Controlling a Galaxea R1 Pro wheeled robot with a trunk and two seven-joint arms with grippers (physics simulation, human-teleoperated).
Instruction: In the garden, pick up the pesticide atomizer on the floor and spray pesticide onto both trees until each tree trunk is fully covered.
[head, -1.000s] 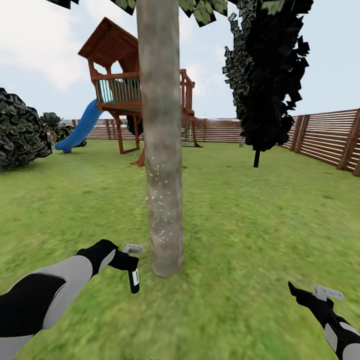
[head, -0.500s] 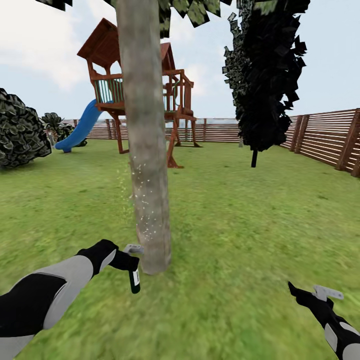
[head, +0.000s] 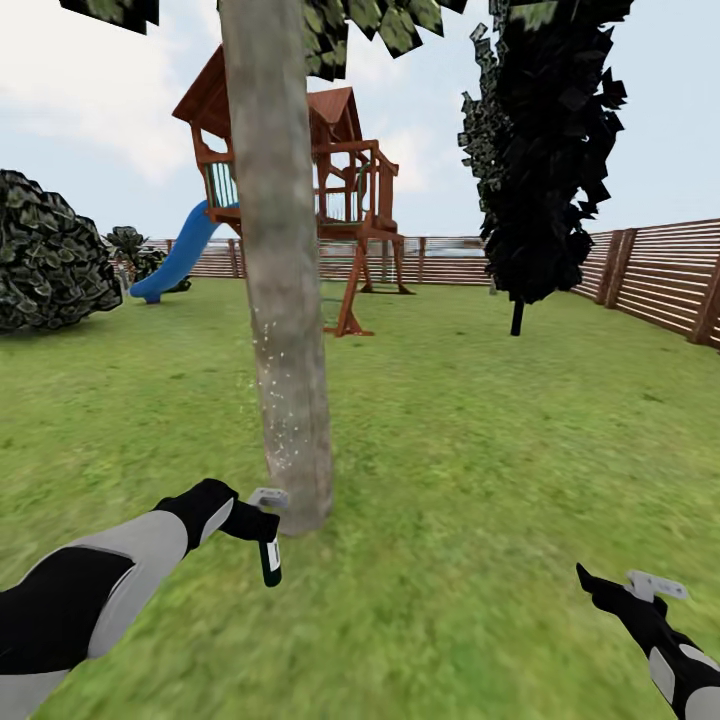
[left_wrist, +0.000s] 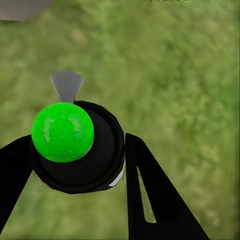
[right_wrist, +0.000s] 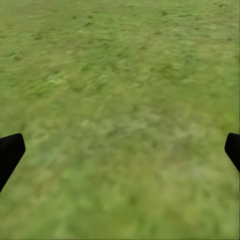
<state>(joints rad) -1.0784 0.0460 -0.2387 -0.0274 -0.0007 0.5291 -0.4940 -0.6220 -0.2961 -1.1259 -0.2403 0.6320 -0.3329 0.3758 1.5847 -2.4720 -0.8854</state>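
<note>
A thick grey-brown tree trunk (head: 285, 330) rises from the grass floor (head: 450, 480) straight ahead, with fine white specks on its lower part. My left gripper (head: 260, 532) sits just left of the trunk's base, shut on the pesticide atomizer (head: 270, 562), which hangs down from it. In the left wrist view the atomizer (left_wrist: 80, 150) is a black body with a green ball top, clamped between the black fingers (left_wrist: 150, 200), and a grey nozzle points away. My right gripper (head: 598, 584) hovers low at the right over grass, open, fingertips (right_wrist: 10, 150) wide apart.
A wooden playhouse (head: 345, 190) with a blue slide (head: 180, 255) stands behind the trunk. A near-black cypress (head: 545, 150) is at the right, a dark bush (head: 50, 255) at the left. A slatted brown fence (head: 660, 275) rings the lawn.
The whole picture has shifted: the trunk sits further left and the playhouse further right, so the camera moved. Both arms hold the same place in the picture.
</note>
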